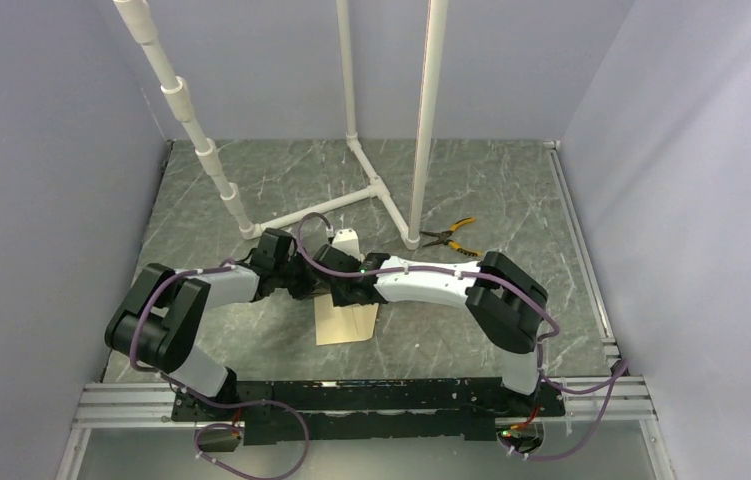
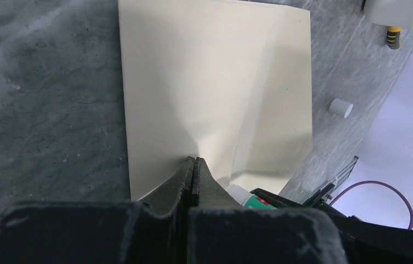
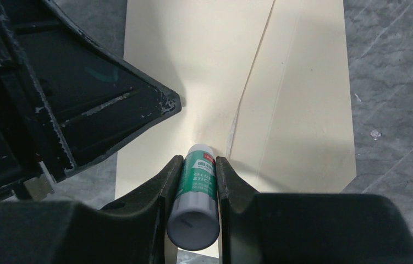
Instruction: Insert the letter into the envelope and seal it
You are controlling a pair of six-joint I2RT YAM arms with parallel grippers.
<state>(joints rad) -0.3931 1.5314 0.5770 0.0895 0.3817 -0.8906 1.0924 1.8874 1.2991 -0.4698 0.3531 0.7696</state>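
Note:
The tan envelope [image 1: 347, 324] lies flat on the grey marbled table, and it also shows in the left wrist view [image 2: 204, 82] and the right wrist view [image 3: 303, 110]. A diagonal flap edge crosses it. My left gripper [image 2: 194, 160] is shut, its tips resting on the envelope's surface with nothing seen between them. It sits just left of my right gripper [image 3: 199, 162], which is shut on a green and white glue stick [image 3: 196, 190]. The stick's tip touches the envelope by the flap edge. Both grippers meet over the envelope's far end [image 1: 336, 285]. The letter is out of view.
A white pipe frame [image 1: 371, 180] stands on the table behind the arms. Yellow-handled pliers [image 1: 451, 237] lie to its right. A small white cap [image 2: 340, 107] lies on the table beside the envelope. The white block [image 1: 347, 243] behind the grippers is part of my right arm. A metal rail [image 1: 371, 395] runs along the near edge.

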